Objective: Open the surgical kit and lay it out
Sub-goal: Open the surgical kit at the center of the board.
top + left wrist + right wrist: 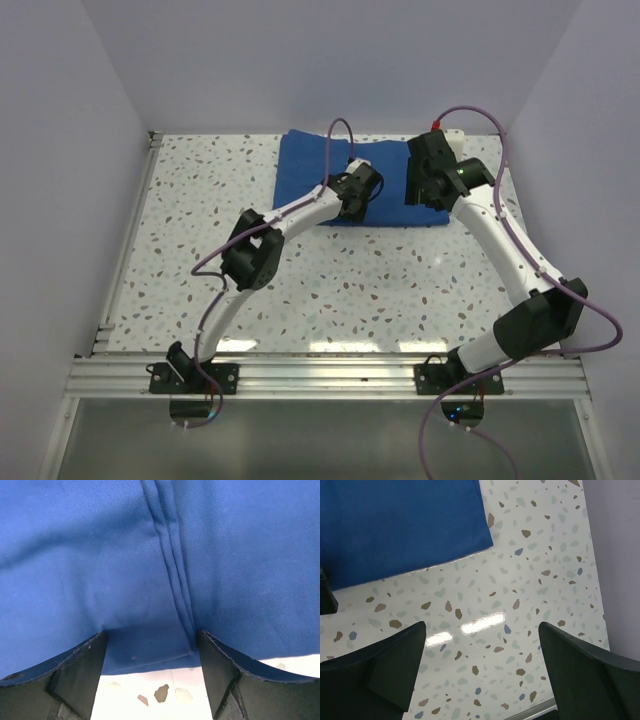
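Observation:
The royal-blue cloth wrap (305, 170) lies folded shut at the back middle of the table. In the left wrist view it (100, 555) fills the frame, with a folded seam (172, 565) running down its middle. My left gripper (360, 190) is low at the wrap's near edge, open, its fingers (75, 675) on either side of that edge (150, 645). My right gripper (432, 185) hovers over the wrap's right end, open and empty (482, 640) above bare table, with the wrap's corner (405, 525) at the upper left. The steel tray and the instruments are hidden.
A small white piece at the back right is part of my right gripper. Pale walls enclose the table on three sides; the right wall (620, 555) is close. Metal rails run along the left edge (130, 240) and the front (330, 375).

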Tool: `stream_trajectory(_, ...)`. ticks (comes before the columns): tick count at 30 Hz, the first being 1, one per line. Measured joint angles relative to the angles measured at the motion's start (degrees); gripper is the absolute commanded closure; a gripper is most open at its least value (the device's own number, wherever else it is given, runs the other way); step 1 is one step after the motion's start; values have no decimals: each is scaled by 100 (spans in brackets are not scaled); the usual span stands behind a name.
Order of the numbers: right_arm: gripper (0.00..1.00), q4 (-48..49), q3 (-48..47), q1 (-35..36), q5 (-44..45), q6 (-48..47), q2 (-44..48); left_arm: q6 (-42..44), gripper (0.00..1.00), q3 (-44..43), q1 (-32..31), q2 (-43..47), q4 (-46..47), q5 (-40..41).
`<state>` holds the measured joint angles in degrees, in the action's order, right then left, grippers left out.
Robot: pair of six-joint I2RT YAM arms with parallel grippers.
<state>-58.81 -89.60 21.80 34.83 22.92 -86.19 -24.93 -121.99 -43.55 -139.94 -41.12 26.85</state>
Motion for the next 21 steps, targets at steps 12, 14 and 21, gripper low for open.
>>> stream_trajectory(12,1,17,-4,0,13,-74,-146,-87,100,-341,13,-267,-114,186)
stream_trajectory(14,1,28,-7,0,9,-72,-240,-101,100,-348,13,-264,-127,201)
stream_trajectory(21,1,50,-450,0,9,-114,-793,-208,100,-46,216,409,-334,181)
